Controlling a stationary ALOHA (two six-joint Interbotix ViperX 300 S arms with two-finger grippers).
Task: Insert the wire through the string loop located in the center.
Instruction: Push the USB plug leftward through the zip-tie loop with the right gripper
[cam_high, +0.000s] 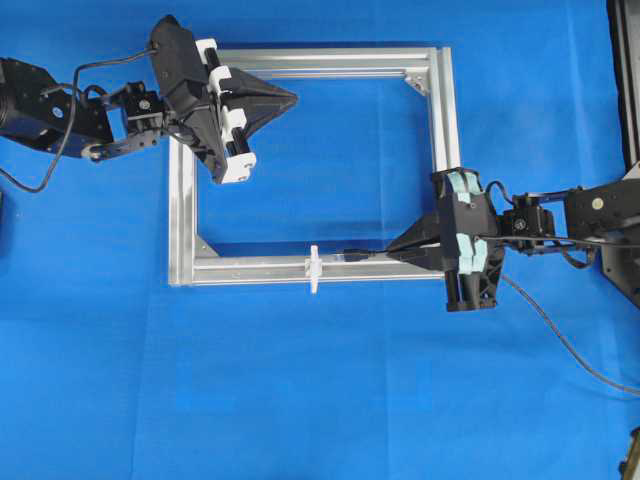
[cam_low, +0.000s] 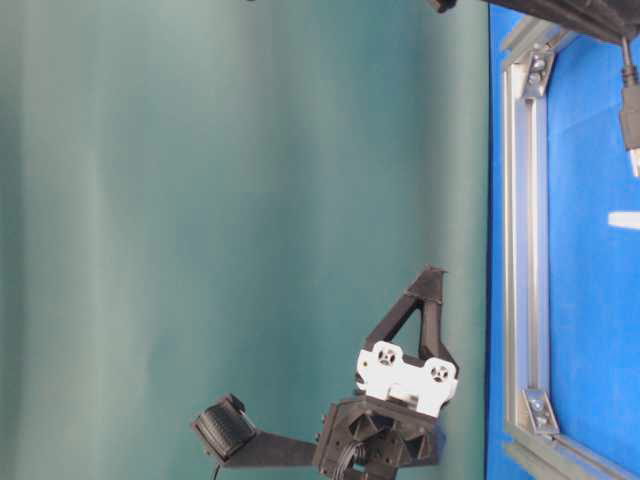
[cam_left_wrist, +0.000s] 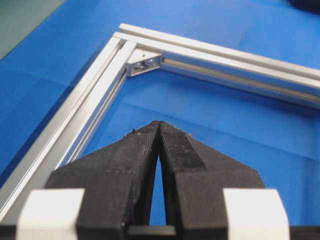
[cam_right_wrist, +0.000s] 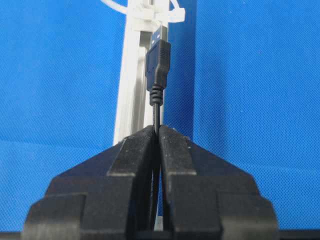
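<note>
1. Gripping the wire just behind its plug, the right gripper has its fingers clenched on the cable; the plug projects forward from the fingertips.
2. The wire's plug lies over the near bar of the aluminium frame, pointing along the bar toward the string loop and stopping just short of it (a small gap shows in the overhead view).
3. The string loop stands on the near bar of the frame, roughly at the bar's middle; in the right wrist view it appears as a white piece directly ahead of the plug tip.
4. The remaining wire trails from behind the right gripper across the blue table toward the table's right edge.
5. The left gripper hovers over the far left corner of the frame, fingers pressed together with nothing between them.
6. The frame lies flat on the table, a silver corner bracket visible inside one corner.
</note>
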